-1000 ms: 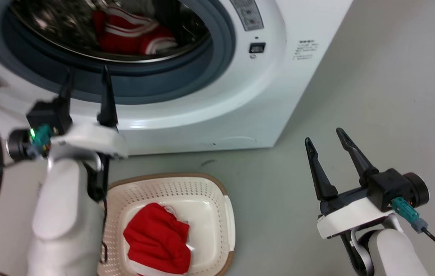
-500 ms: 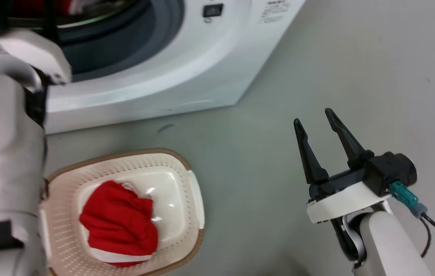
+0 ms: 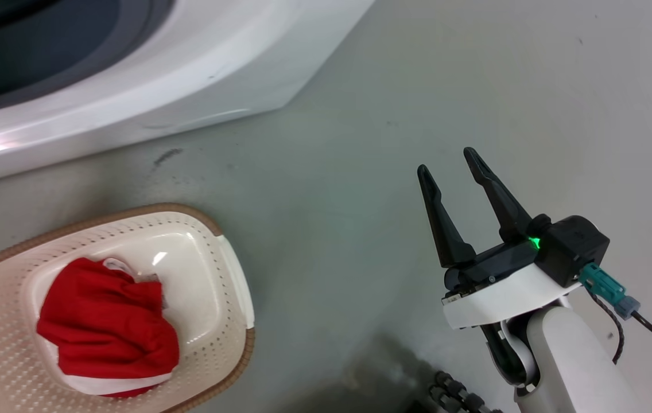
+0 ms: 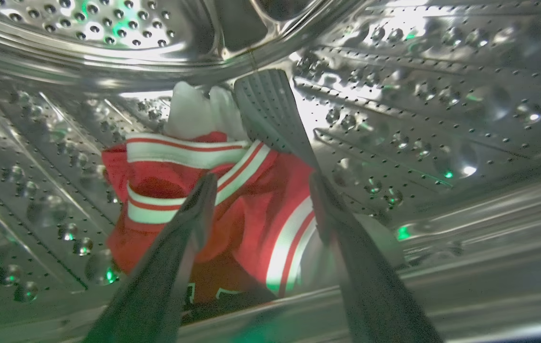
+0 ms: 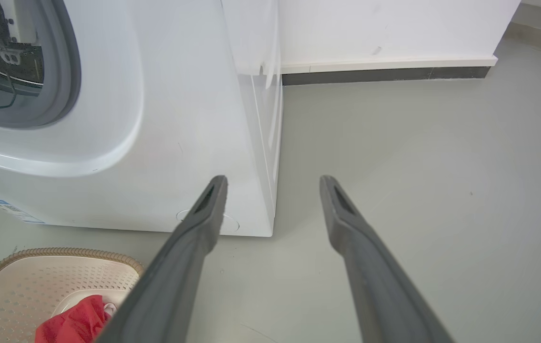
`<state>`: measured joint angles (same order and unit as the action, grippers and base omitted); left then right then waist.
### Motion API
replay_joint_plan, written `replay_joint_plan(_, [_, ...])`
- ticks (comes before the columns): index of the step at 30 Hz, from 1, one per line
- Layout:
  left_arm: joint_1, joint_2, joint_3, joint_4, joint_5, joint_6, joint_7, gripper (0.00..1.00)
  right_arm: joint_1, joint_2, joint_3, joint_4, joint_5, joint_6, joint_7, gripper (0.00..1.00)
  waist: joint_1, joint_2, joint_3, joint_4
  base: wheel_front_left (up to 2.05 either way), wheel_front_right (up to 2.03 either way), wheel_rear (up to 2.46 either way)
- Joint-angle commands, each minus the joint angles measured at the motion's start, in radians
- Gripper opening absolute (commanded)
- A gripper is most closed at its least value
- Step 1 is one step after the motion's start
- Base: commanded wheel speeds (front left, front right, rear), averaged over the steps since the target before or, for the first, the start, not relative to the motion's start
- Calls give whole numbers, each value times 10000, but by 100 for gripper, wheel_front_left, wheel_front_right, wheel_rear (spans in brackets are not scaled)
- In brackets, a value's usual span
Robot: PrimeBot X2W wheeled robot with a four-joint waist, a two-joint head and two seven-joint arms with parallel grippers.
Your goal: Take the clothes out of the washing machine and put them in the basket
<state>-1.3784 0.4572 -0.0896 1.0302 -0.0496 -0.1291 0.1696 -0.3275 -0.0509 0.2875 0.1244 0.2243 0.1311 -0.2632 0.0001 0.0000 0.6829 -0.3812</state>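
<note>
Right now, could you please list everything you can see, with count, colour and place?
washing machine: one, white, on the floor behind the basket.
drum: one, shiny steel, inside the machine.
clothes: count unclear, red with white stripes, in the drum.
garment: one, red with white trim, in the basket.
basket: one, cream with brown rim, on the floor.
floor: grey, under everything.
left gripper: one, dark, open, inside the drum at the clothes.
right gripper: one, dark, open, over the floor right of the basket.

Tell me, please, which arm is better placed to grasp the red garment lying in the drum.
Left. The left gripper is open inside the drum, fingers framing the red striped garment. The right gripper is open over the floor outside the washing machine.
</note>
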Motion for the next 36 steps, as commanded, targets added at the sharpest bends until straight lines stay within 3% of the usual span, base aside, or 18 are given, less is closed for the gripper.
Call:
replay_joint_plan(1, [-313, 142, -103, 143, -17, -6, 385, 100, -158, 12, 31, -62, 112, -7, -21, 100, -1, 0, 319, -289, 0, 0, 0])
replay_joint_plan(8, [-1324, 614, -574, 689, -417, -8, 2511, 100, -195, 12, 277, -189, 343, -7, -21, 100, -1, 0, 755, -665, 0, 0, 0])
replay_joint_plan(17, [-1750, 1011, -901, 691, -1088, -11, 4339, 100, -84, 12, 432, -314, 496, -7, -22, 100, -1, 0, 979, -938, 0, 0, 0])
replay_joint_plan(18, [-1767, 1064, -907, 648, -1126, -11, 4470, 39, -76, 12, 442, -318, 512, -7, -22, 100, -1, 0, 991, -951, 0, 0, 0])
replay_joint_plan(19, [-1760, 1109, -895, 582, -1168, -11, 4524, 11, -69, 12, 453, -316, 524, -7, -22, 100, -1, 0, 998, -962, 0, 0, 0])
replay_joint_plan(20, [-1731, 1143, -883, 529, -1208, -9, 4609, 0, -66, 12, 458, -311, 534, -7, -22, 100, -1, 0, 999, -969, 0, 0, 0])
replay_joint_plan(29, [-1054, 1182, -781, -443, -1349, 578, 3905, 0, -151, 13, 397, -211, 477, -7, -22, 100, -1, 0, 709, -896, 0, 0, 0])
replay_joint_plan(36, [33, 974, -893, -1333, -1226, 1048, 1506, 0, -109, 11, 122, -86, 140, -7, -22, 100, -1, 0, -104, -529, 0, 0, 0])
